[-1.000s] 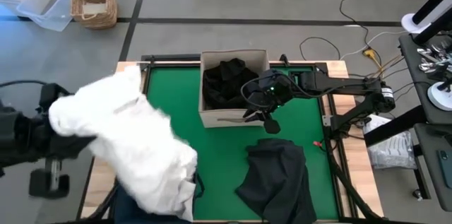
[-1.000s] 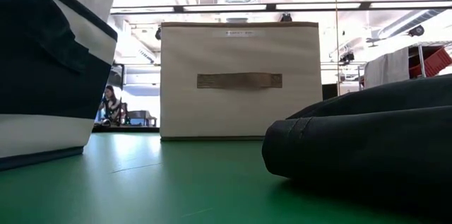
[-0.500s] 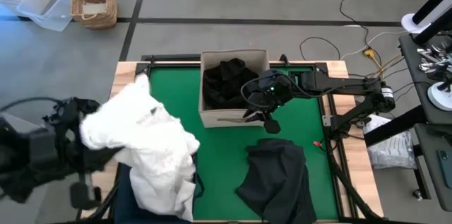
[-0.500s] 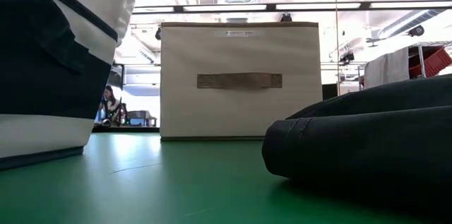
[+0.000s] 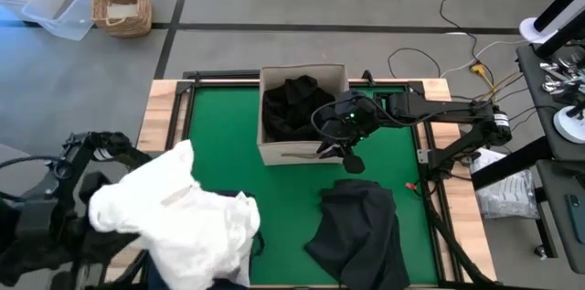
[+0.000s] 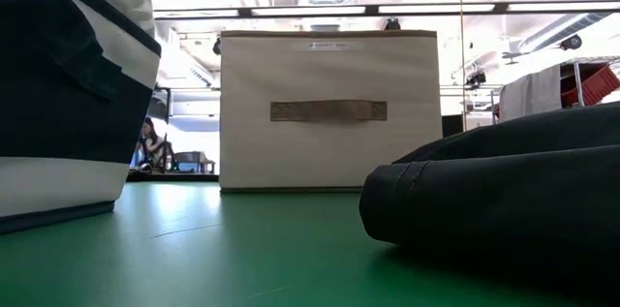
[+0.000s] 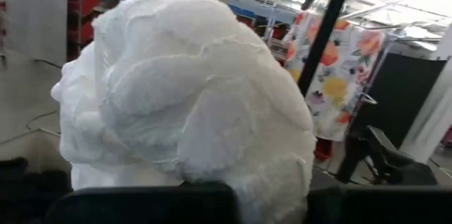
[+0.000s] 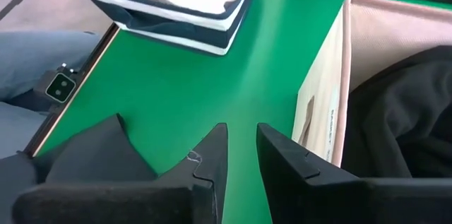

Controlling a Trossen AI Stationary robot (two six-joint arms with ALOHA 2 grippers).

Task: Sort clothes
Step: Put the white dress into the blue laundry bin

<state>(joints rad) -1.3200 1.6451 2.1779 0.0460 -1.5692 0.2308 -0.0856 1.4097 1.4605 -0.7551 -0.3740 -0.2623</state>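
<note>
- Your left gripper (image 5: 137, 221), fingers hidden, is carrying the white garment (image 5: 178, 212) above the striped bin (image 8: 185, 13), lower and nearer than before.
- Your right gripper (image 5: 345, 155), fingers slightly apart, is hovering beside the beige box (image 5: 302, 148); the dark garment (image 5: 356, 235) is lying below it.

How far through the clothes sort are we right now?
Partly done. Black clothes already fill the beige box, and white fabric lies in the navy bin. In hand: the left tool carries a white garment above that bin. Left: the charcoal garment on the green mat. The right tool hangs slightly open by the box.
</note>
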